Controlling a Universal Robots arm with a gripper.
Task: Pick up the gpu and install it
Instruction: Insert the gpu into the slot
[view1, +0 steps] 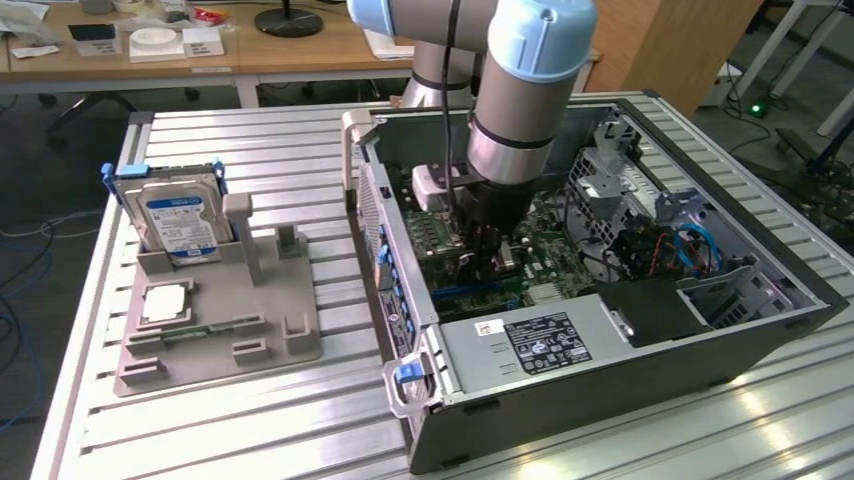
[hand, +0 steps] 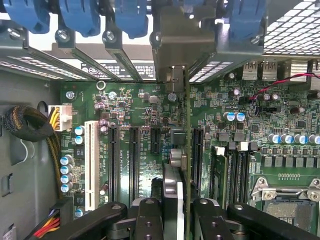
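Green flat circuit-board gpu (hand: 181, 165) being gripped edge-on between black gripper (hand: 178, 212) fingers, hanging inside the open grey computer case (view1: 747, 330), long axis running twelve-to-six alongside the black motherboard slots (hand: 134, 160).

gpu (hand: 176, 150) held edge-on in pincer (hand: 176, 222) above motherboard (hand: 140, 107), inside case (view1: 747, 330)

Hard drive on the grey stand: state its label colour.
Blue and white, on the silver hard drive; clearest in the exterior view.

A silver ribbed metal table (view1: 267, 150) holds a grey plastic parts tray (view1: 280, 345) and an open black computer case (view1: 747, 345)
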